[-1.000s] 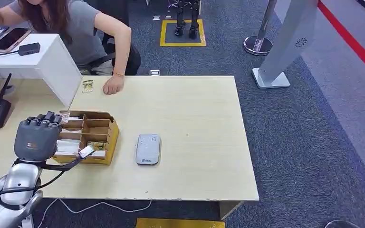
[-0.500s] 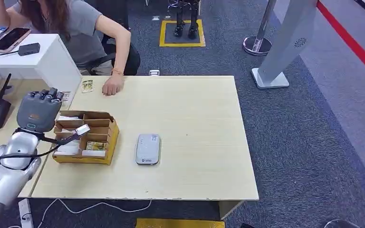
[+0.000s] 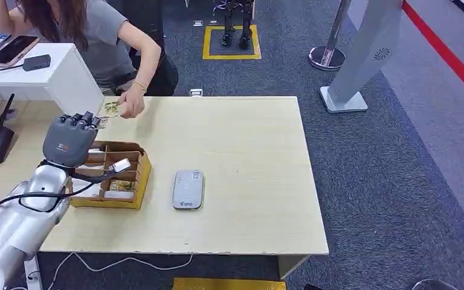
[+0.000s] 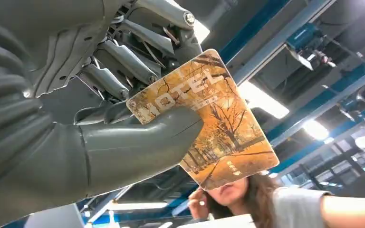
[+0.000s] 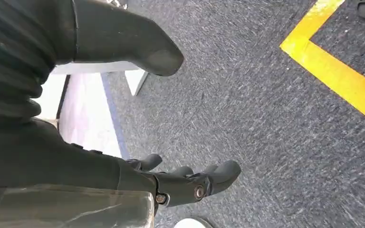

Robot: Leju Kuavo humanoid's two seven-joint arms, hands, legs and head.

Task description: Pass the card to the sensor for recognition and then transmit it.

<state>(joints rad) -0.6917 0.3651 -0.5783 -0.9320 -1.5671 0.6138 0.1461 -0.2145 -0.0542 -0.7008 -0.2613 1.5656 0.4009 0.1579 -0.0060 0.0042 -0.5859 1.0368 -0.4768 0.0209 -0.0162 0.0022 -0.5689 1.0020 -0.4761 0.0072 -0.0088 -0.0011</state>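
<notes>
The left hand (image 3: 67,142) is up over the far end of the cardboard box (image 3: 134,184) on the wood table (image 3: 248,175). It holds the card (image 4: 209,118) tight btwn its thick thumb and its dark fingers (image 4: 119,66). The card is orange w/ trees on it and the word HOTEL, seen in the left wrist view. The thumb lies flat across one face of the card, near the end w/ the word. From the head view part of the card shows past the fingertips. The box has small slots w/ more cards inside. Just beside the box, on the table, lies the flat grey sensor (image 3: 188,189), well apart from the left hand. At the far side of the table a person in a grey shirt sits, w/ a hand (image 3: 130,105) by some small cards (image 3: 110,109) at the table edge. The right hand (image 5: 180,183) hangs over the dark carpet (image 5: 266,118) by a yellow line (image 5: 337,71). Its fingers are apart and it holds nothing.
</notes>
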